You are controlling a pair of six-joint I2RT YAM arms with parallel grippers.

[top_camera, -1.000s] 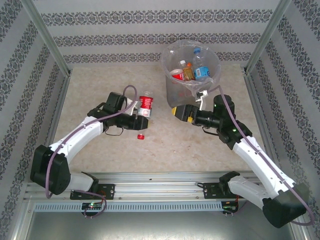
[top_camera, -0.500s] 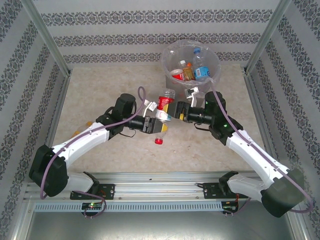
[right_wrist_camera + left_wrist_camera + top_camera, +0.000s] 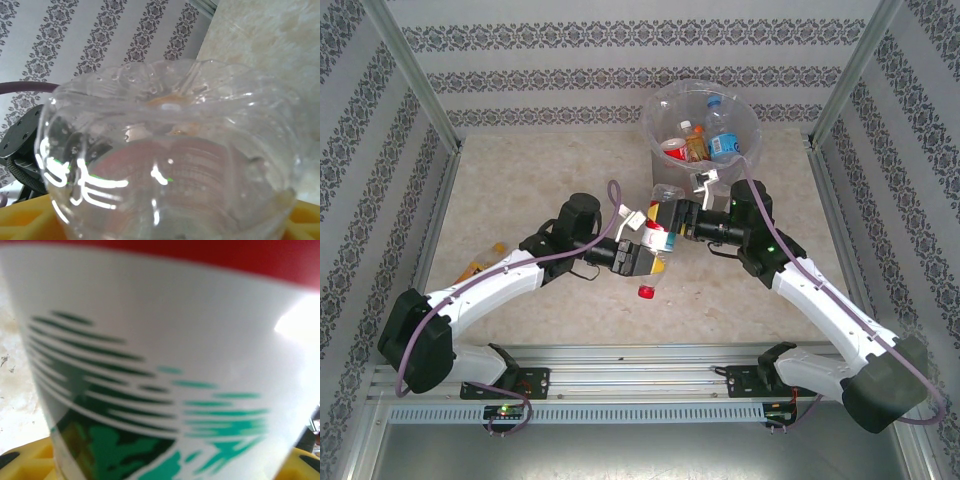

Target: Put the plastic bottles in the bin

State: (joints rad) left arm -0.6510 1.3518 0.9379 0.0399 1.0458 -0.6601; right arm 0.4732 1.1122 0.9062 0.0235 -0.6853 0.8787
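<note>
A clear plastic bottle (image 3: 667, 194) with a red-and-white label hangs tilted above the table's middle, its red cap (image 3: 646, 291) pointing down toward me. My left gripper (image 3: 645, 252) is shut on its lower half; in the left wrist view the label (image 3: 160, 340) sits right against the lens. My right gripper (image 3: 663, 215) reaches in from the right, with its fingers on either side of the clear base (image 3: 170, 150). Whether they press on it I cannot tell. The clear bin (image 3: 752, 120) stands at the back right, holding three bottles (image 3: 698, 145).
Another bottle (image 3: 480, 264) with an orange cap lies by the left wall, partly behind my left arm. Patterned walls and metal posts close in the table on three sides. The right forearm passes just in front of the bin.
My left arm has carried the bottle right to the middle and tipped it cap-down. The right gripper has come left from the bin to the bottle's base, and its jaws have narrowed.
</note>
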